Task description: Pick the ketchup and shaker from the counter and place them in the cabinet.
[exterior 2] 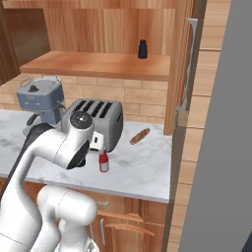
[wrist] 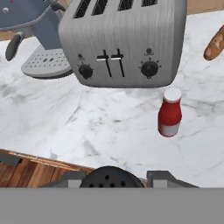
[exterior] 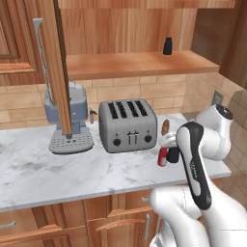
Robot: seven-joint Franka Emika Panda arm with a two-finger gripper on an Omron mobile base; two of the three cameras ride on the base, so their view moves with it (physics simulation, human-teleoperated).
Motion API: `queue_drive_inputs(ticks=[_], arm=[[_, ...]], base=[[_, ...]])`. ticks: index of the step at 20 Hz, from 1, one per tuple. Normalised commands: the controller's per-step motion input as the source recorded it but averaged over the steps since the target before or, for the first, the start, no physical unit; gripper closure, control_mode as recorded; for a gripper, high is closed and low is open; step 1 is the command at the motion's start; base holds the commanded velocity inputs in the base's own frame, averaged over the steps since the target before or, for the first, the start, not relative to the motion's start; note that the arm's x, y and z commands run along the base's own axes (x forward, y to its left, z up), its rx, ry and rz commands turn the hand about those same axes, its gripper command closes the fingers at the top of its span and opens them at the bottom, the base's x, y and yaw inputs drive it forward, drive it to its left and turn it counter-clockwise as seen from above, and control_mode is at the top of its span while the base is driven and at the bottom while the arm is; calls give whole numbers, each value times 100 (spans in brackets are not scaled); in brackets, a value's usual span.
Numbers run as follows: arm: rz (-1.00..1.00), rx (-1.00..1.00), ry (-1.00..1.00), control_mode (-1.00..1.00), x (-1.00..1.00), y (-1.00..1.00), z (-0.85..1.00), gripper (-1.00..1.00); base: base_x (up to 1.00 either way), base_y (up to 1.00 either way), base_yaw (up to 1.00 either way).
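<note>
The ketchup, a red bottle with a pale cap, stands upright on the marble counter just in front of the toaster's right corner. It is also in the left base view as the ketchup, half behind my arm, and in the right base view as the ketchup. My gripper hovers above and slightly in front of it, apart from it; the gripper holds a black shaker between its fingers. Another black shaker stands upright on the cabinet's plank shelf; the shaker is near the shelf's right end.
A grey toaster and a blue-grey coffee machine stand at the back of the counter. A tan-brown oval item lies right of the toaster. The cabinet door hangs open over the coffee machine. The counter edge is close below.
</note>
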Motion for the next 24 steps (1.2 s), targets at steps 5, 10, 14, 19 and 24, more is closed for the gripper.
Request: queue_drive_inputs(ticks=[5, 10, 14, 19, 24], arm=[[-2, 1, 0, -100, 1, 24, 74, 100], [-2, 0, 0, -100, 0, 17, 59, 100], [-1, 0, 0, -100, 0, 5, 65, 100], [0, -1, -2, -100, 0, 0, 67, 100], [0, -3, -7, -100, 0, 0, 59, 100]], base=[[0, 0, 0], [0, 0, 0], [0, 0, 0], [0, 0, 0], [0, 0, 0]])
